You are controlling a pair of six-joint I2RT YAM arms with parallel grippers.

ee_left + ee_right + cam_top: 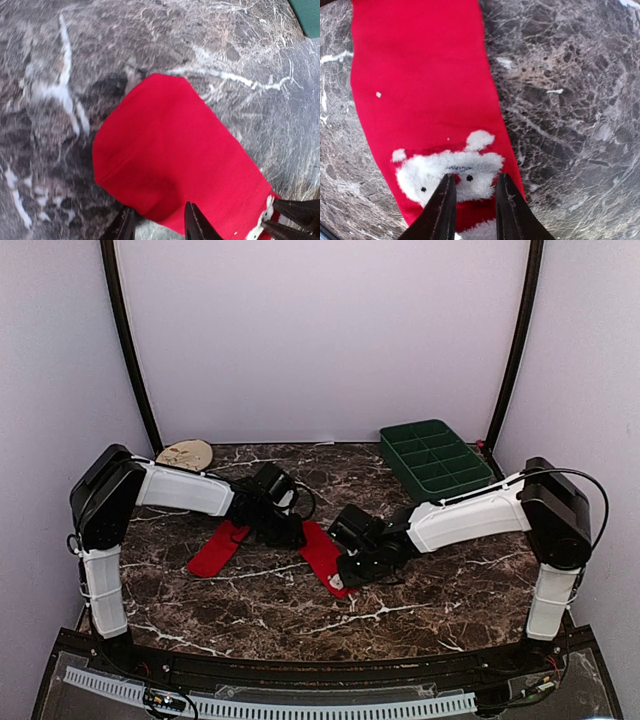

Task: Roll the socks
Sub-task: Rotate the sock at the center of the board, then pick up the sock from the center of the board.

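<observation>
Two red socks lie flat on the dark marble table (250, 600). The plain sock (218, 548) is at the left, touched by neither gripper. The second sock (320, 548) lies in the middle and has a fluffy white figure (450, 172) near one end. My left gripper (160, 227) is down at that sock's plain rounded end (175, 150), one finger on marble beside the hem and the other on the fabric, jaws apart. My right gripper (474, 215) is partly closed over the white figure, flat fabric between its fingers (440, 210). In the top view the two grippers (290, 530) (347, 565) are close together.
A green compartment tray (437, 458) stands at the back right. A tan round disc (186, 453) lies at the back left. Black frame posts rise at both rear corners against the white walls. The right gripper's fingertips (295, 217) show in the left wrist view.
</observation>
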